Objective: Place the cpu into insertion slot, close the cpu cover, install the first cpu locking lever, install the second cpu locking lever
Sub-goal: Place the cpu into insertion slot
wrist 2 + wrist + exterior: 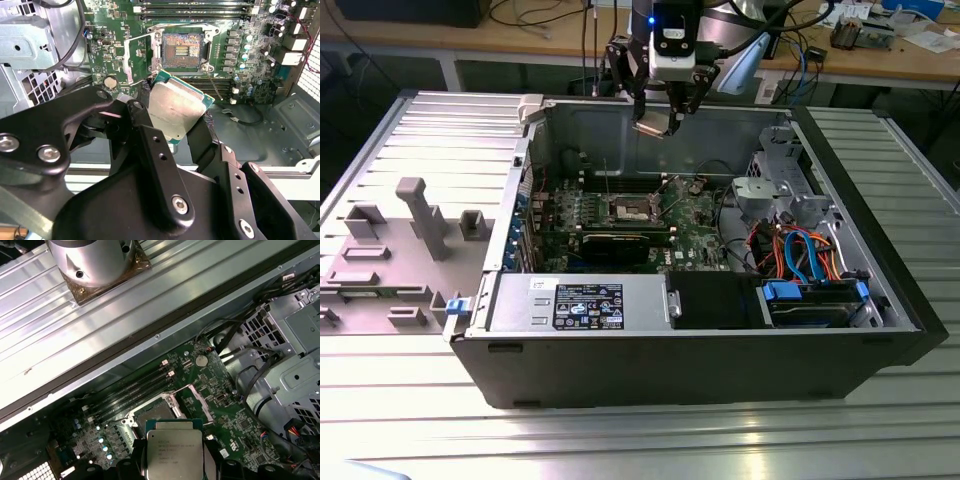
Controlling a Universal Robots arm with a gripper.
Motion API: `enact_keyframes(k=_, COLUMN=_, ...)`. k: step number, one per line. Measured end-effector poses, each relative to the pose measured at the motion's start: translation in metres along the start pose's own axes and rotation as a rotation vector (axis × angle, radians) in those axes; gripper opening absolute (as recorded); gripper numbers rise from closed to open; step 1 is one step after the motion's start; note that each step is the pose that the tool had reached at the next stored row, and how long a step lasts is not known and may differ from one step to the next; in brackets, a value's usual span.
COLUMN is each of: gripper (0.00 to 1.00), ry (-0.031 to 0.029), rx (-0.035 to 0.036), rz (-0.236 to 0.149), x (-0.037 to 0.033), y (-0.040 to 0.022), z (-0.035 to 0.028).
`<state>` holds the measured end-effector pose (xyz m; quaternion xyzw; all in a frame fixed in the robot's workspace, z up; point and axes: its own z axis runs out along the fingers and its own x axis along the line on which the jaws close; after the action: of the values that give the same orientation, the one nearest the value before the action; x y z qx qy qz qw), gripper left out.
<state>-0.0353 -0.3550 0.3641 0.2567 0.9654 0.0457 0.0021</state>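
Second wrist view: the gripper (175, 120) is closed on the cpu (177, 106), its black fingers (150, 145) pinching two opposite edges. The silver-grey metal top faces the camera and the green rim shows along the far edge, while the nearer edge is hidden behind the finger links. Beyond the chip lies the insertion slot (181, 47), uncovered, with its dark centre bare and nothing seated in it. The chip hangs clear of the slot and overlaps the board just beside its rim. The cpu cover (131, 59) looks swung open to one side of the slot, though its outline is hard to separate from the bright metal around it. The locking levers cannot be picked out with certainty. On the green motherboard (115, 42) sit a coin cell (110, 81) and the memory slots (195, 11), which are cut off at the frame edge. In the exterior view the held chip hangs tilted, about level with the rim of the open computer case (620, 365), which lies on a ribbed metal table (650, 440). The silver power supply (585, 305) with its black label sits along the near wall.
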Motion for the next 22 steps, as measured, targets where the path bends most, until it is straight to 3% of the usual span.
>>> enact_keyframes(k=5, gripper=0.55, ry=-0.0025, rx=-0.0006, rz=0.027, x=0.0, y=0.0, z=0.0003)
enact_keyframes(k=12, gripper=0.55, ry=-0.0123, rx=-0.0027, rz=0.138, x=0.0, y=-0.0002, z=0.0018)
enact_keyframes(k=20, gripper=0.55, ry=-0.0209, rx=-0.0046, rz=0.232, x=-0.0001, y=-0.0003, z=0.0031)
enact_keyframes(k=22, gripper=0.55, ry=-0.0246, rx=-0.0054, rz=0.274, x=-0.0001, y=-0.0003, z=0.0035)
